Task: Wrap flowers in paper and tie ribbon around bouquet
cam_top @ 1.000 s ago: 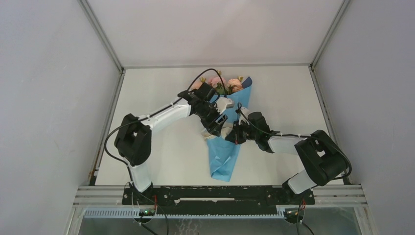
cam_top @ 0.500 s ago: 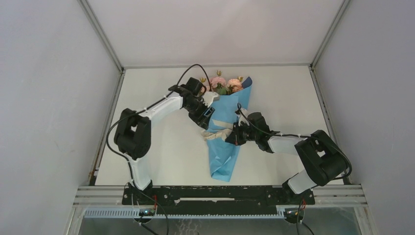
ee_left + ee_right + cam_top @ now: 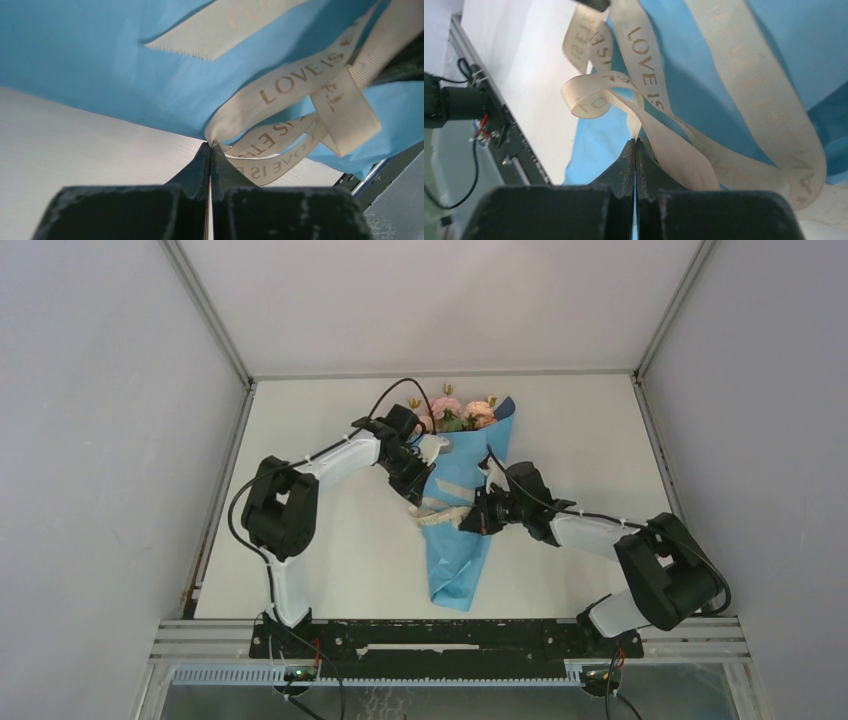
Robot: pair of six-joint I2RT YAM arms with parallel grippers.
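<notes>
The white worktop (image 3: 330, 550) carries the bouquet (image 3: 458, 560), which lies flat near its middle. Its long axis runs from near to far, leaning a little to the right at the far side. The narrow folded end points toward the arm bases and the wide end toward the back wall. The paper (image 3: 468, 452) shows its light blue face, with a small dark navy corner at the wide end. The flowers (image 3: 458, 412) — pink blooms and green leaves — come out only at that wide end; the stems are hidden inside the paper.

The left arm (image 3: 340, 460) bends sharply at its elbow, well to the left of the bouquet. It reaches toward the wide end, then turns its wrist down along the bouquet's left edge. The right arm (image 3: 590, 530) lies low and comes to the bouquet's middle from the right.

The left tool (image 3: 210, 150) is pressed together and pinches the ribbon (image 3: 280, 95) just at the bouquet's left edge. The right tool (image 3: 635, 150) is also pressed together on a strand of the ribbon, over the bouquet's right part. The cream ribbon crosses the bouquet's middle in loose loops between both tools. Gold letters on it read "LOVE IS" — the other words are folded or cut off, so I cannot read them.
</notes>
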